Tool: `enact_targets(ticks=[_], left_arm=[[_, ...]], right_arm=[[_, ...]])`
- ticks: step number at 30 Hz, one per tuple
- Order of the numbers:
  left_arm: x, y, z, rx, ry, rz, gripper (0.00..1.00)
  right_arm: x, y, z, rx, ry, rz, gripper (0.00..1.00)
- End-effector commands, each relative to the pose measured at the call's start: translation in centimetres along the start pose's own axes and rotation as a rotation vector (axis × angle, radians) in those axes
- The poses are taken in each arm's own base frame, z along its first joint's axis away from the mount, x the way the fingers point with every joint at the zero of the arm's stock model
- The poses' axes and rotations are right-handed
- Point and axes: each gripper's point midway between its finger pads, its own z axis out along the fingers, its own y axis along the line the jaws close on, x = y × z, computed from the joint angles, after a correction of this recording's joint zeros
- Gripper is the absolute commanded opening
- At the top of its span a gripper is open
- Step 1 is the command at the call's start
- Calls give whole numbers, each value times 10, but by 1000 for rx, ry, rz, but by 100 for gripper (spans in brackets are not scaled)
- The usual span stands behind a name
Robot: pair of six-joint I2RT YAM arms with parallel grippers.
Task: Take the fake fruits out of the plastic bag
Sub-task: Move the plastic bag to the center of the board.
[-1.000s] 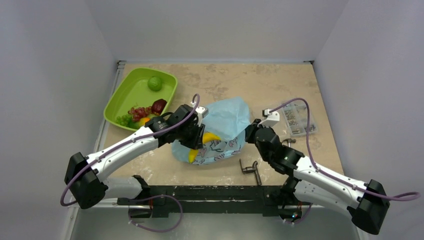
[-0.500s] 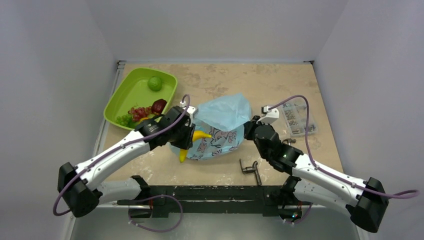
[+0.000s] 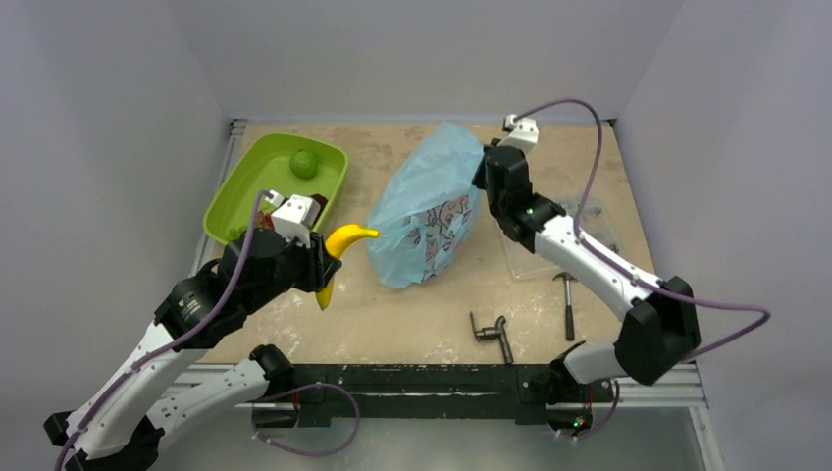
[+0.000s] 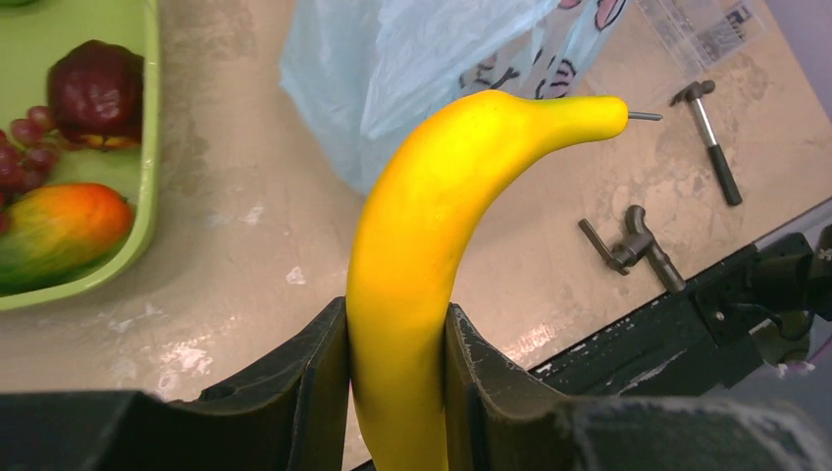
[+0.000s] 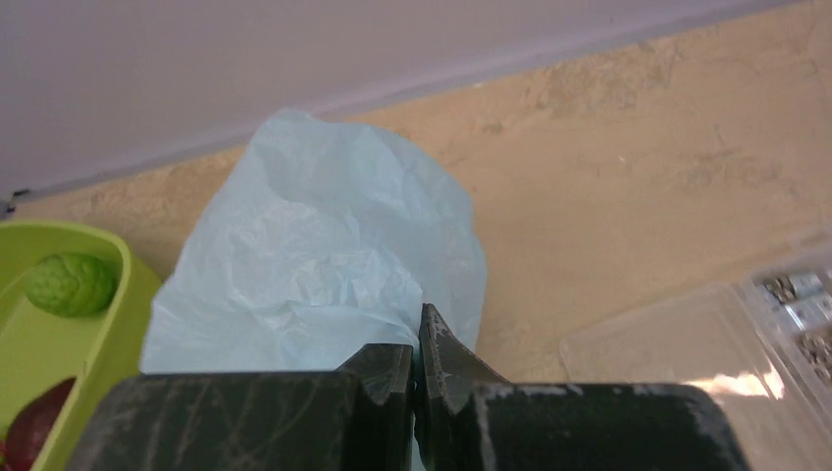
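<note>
Carrying banana [image 4: 442,216] clear, we pinch it in left gripper [image 4: 397,378], centre-left of top view. Right gripper [image 5: 417,378] is pressed together on plastic bag [image 3: 422,211], upper centre. Next, we judge: release banana over tray [image 3: 257,182], upper left.

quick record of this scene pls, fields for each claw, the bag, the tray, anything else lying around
left claw: shut on banana, which is fully outside the bag
right claw: shut on plastic bag, pinching its plain far end
bag contents: cannot tell
tray: holds round green fruit, dark red piece, grapes, orange-green fruit
other items: clear box, hammer, metal clamp
</note>
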Motion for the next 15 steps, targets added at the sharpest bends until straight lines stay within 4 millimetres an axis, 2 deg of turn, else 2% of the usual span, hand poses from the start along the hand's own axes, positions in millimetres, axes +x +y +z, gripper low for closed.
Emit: enact_targets(ticks=[1, 4, 7, 11, 15], left_arm=[[-6, 25, -12, -131, -41, -17, 0], [-5, 26, -10, -135, -37, -23, 0], [-1, 29, -8, -159, -22, -20, 0], [2, 40, -3, -225, -13, -17, 0], [-1, 56, 0, -322, -19, -27, 0]], right_arm=[[-42, 27, 42, -54, 5, -35, 5], [-39, 34, 73, -56, 82, -108, 24], [-34, 29, 93, 9, 191, -191, 40], [-31, 16, 92, 72, 255, -269, 64], [-39, -1, 70, 113, 242, -287, 83]])
